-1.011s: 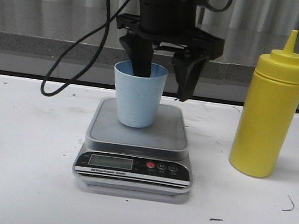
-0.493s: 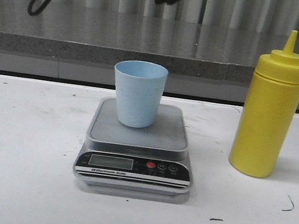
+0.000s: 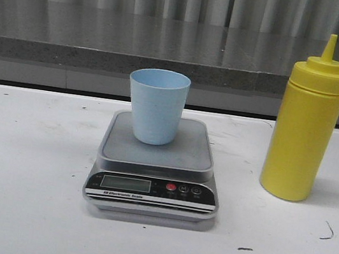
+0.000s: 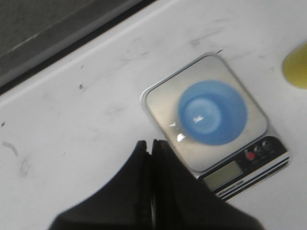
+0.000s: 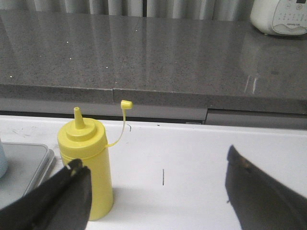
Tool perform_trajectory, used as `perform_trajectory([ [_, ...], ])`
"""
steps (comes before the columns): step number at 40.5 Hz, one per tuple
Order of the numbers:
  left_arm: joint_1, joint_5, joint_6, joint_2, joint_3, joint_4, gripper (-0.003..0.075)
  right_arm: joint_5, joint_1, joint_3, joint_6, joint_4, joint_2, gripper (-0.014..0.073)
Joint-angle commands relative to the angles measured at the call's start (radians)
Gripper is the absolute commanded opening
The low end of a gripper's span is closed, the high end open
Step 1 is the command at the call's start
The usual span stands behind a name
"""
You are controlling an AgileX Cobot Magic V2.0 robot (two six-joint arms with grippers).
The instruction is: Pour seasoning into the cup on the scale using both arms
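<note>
The pale blue cup (image 3: pixel 156 105) stands upright on the grey scale (image 3: pixel 156 163) in the middle of the front view. From above, the left wrist view shows the cup (image 4: pixel 212 112) on the scale (image 4: pixel 163 103). My left gripper (image 4: pixel 149 143) is shut and empty, high above the table beside the scale. The yellow seasoning bottle (image 3: pixel 304 126) stands upright to the right of the scale, its cap off the nozzle and hanging on a strap. My right gripper (image 5: pixel 152 163) is open and empty, with the bottle (image 5: pixel 86 163) just beyond one finger. Neither gripper shows in the front view.
A grey stone counter (image 3: pixel 169 46) runs along the back of the white table (image 3: pixel 19 180). A white appliance (image 5: pixel 280 17) stands on the counter at the far right. The table carries small dark scuff marks.
The left gripper, one finger inside the cup a second ago, has risen up out of the front view. The cup stays on the scale. The bottle has not moved.
</note>
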Motion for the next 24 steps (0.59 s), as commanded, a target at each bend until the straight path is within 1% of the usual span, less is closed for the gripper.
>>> perform_trajectory([
  [1, 0.078, 0.008, -0.019, -0.124, 0.098, 0.010, -0.0020, -0.072, 0.002, -0.028, -0.003, -0.003, 0.013, 0.0592],
  [5, 0.155, -0.026, -0.029, -0.202, 0.225, 0.010, -0.0020, -0.072, 0.002, -0.028, -0.003, -0.003, 0.013, 0.0592],
  [10, 0.267, -0.111, -0.052, -0.317, 0.404, 0.008, -0.0020, -0.072, 0.002, -0.028, -0.003, -0.003, 0.013, 0.0592],
  [16, 0.373, -0.200, -0.052, -0.465, 0.587, -0.018, -0.0020, -0.072, 0.002, -0.028, -0.003, -0.003, 0.013, 0.0592],
  [20, 0.416, -0.272, -0.052, -0.564, 0.705, -0.018, -0.0020, -0.072, 0.002, -0.028, -0.003, -0.003, 0.013, 0.0592],
  [24, 0.432, -0.365, -0.066, -0.662, 0.810, -0.022, -0.0020, -0.072, 0.002, -0.028, -0.003, -0.003, 0.013, 0.0592],
])
